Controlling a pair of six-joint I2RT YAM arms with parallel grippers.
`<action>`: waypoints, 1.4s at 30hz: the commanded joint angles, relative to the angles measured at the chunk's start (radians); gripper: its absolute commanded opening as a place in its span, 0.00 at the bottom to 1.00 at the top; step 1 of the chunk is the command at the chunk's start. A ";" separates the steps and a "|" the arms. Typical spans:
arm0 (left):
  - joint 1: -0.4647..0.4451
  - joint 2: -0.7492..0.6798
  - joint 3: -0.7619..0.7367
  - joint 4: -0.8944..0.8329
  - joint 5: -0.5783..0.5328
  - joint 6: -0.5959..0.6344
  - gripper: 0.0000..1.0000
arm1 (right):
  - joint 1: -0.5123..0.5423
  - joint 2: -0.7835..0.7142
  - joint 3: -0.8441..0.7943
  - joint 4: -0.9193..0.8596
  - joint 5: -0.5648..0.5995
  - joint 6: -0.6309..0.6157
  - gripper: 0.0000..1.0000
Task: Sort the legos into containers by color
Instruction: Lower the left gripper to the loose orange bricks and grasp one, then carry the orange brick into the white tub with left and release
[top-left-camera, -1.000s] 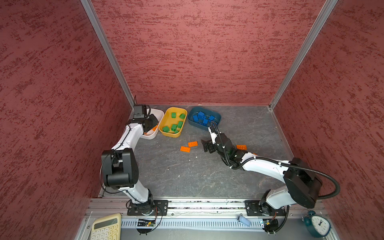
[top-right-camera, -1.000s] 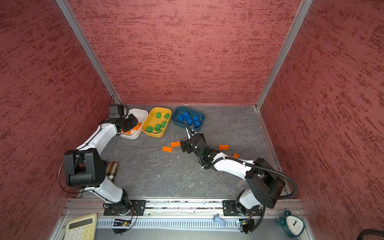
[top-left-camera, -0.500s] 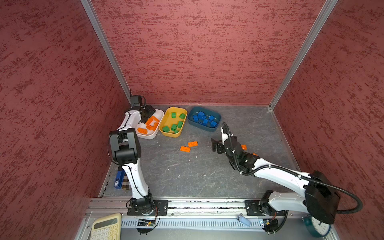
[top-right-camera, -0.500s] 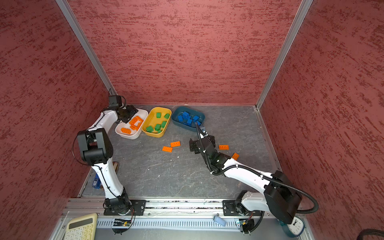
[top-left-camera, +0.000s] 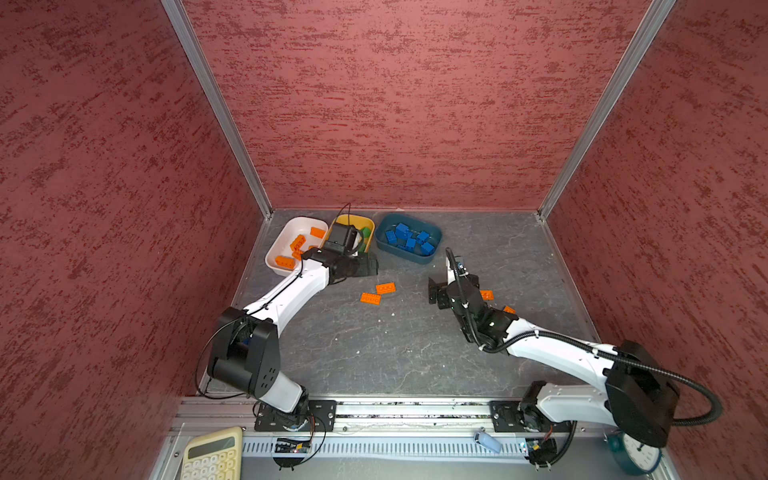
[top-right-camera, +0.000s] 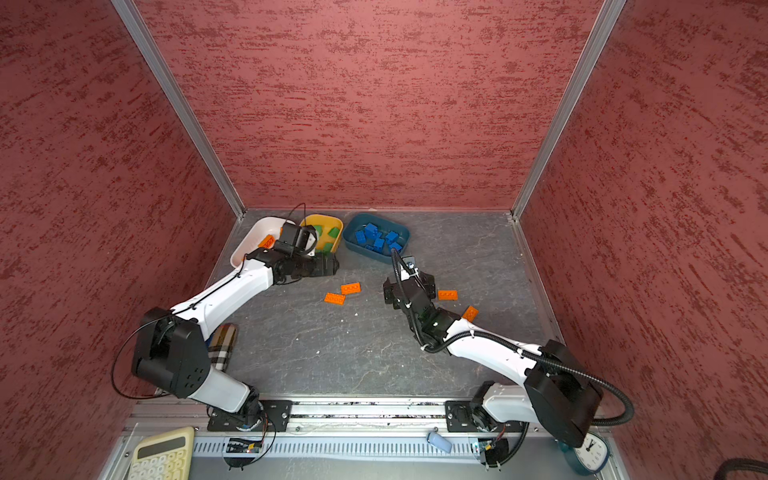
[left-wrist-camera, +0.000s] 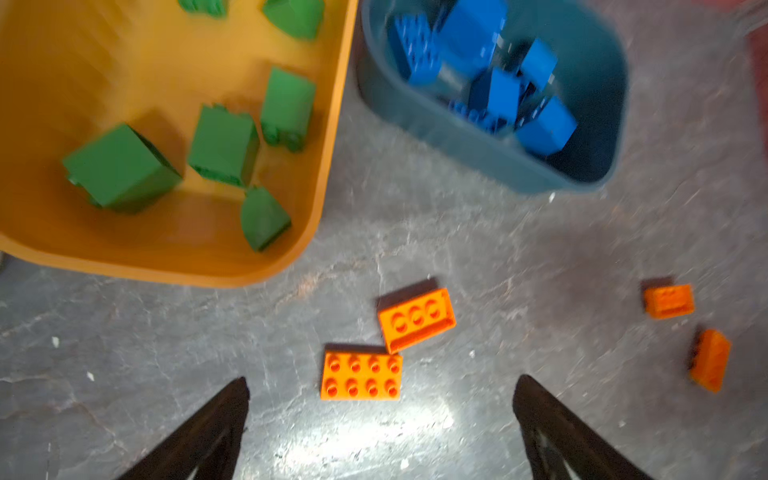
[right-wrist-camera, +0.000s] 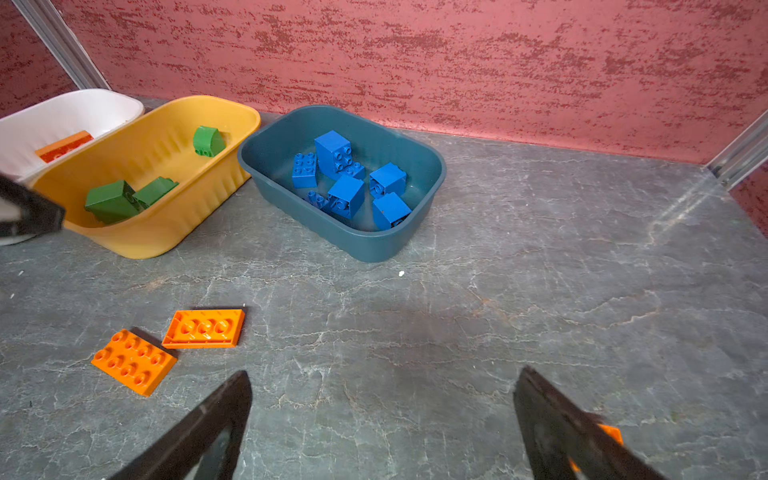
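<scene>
- On the grey table (top-left-camera: 374, 353), both arms reach in from the near rail, left and right.
- Left tool (left-wrist-camera: 382, 379): jaws spread wide, nothing in them. It hangs over the table by the yellow tub's near edge, just short of two loose bricks.
- Right tool (right-wrist-camera: 384, 374): jaws wide too, empty, well above bare table right of centre.
- Three tubs in a row along the back wall, left to right: white tub (top-left-camera: 299, 226), yellow tub (right-wrist-camera: 166, 237), teal tub (right-wrist-camera: 374, 249). White and yellow touch; teal sits just beside yellow.
- Blue bricks (right-wrist-camera: 345, 195) piled in the teal tub.
- Green bricks (left-wrist-camera: 222, 145) scattered in the yellow tub.
- Orange bricks (top-left-camera: 298, 242) lie in the white tub.
- Loose on the table between the tools: a studs-up orange brick (left-wrist-camera: 360, 376) and an underside-up orange brick (left-wrist-camera: 415, 320), meeting at a corner.
- Two more orange bricks by the right tool: one (top-right-camera: 447, 295) beside its wrist, another (top-right-camera: 470, 312) nearer the arm.
</scene>
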 joint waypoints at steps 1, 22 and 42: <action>-0.037 0.044 -0.022 -0.072 -0.067 0.060 0.99 | -0.003 0.011 0.027 0.042 0.032 -0.016 0.99; -0.112 0.300 0.030 -0.031 -0.099 0.073 0.81 | -0.004 -0.106 -0.028 0.122 -0.476 -0.125 0.99; 0.005 0.080 -0.069 0.066 -0.106 0.011 0.55 | -0.003 -0.031 0.021 0.132 -0.533 -0.131 0.99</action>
